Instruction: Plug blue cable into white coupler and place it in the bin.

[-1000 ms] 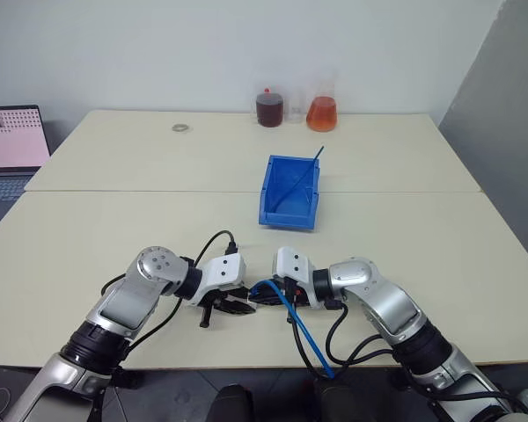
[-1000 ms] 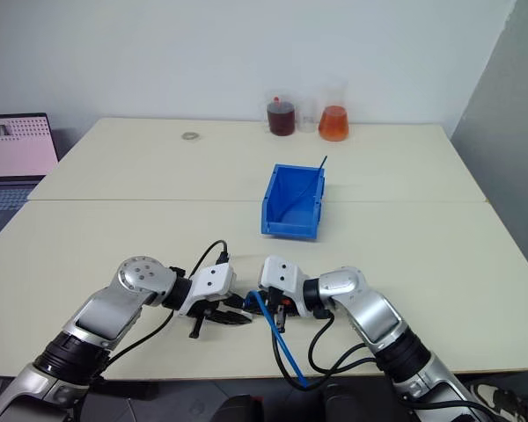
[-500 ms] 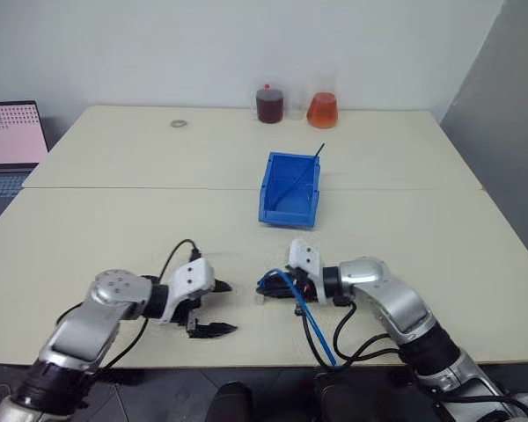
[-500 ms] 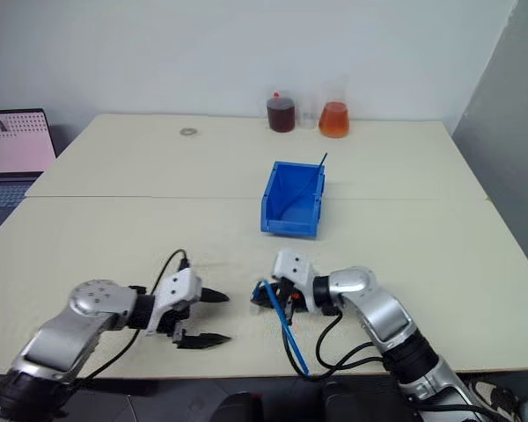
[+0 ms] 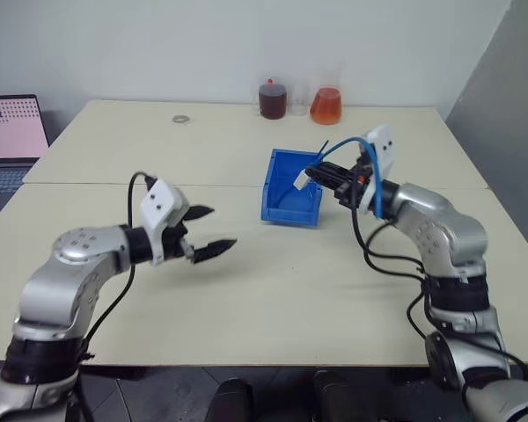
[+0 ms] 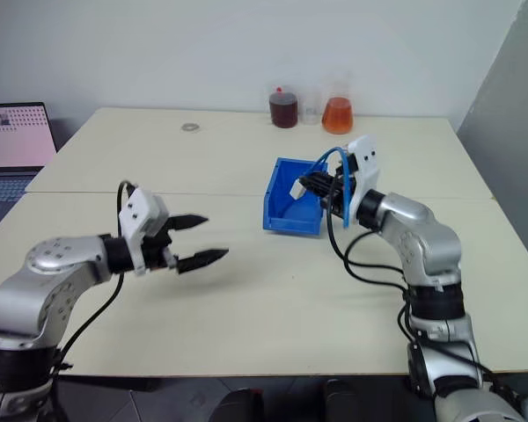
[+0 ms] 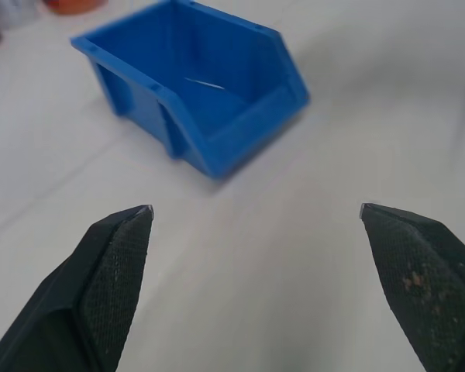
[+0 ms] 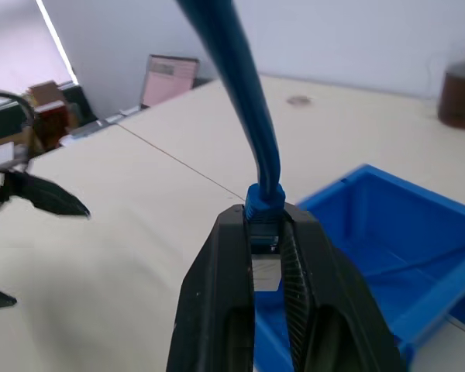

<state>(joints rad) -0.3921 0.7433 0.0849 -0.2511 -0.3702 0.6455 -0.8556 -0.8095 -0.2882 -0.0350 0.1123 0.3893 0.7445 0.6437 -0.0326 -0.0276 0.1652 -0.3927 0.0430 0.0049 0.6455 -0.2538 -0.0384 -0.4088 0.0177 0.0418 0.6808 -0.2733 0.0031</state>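
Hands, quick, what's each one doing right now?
Left hand: open, holding nothing.
Right hand: shut on the blue cable where it enters the white coupler, above the bin.

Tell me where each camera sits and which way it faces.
Left and right eye views: on the head, looking forward and down over the table; both arms show.
Left wrist view: looks along the open left pincer toward the bin.
Right wrist view: looks along the right pincer, shut on the cable and coupler.
All views share the bin.
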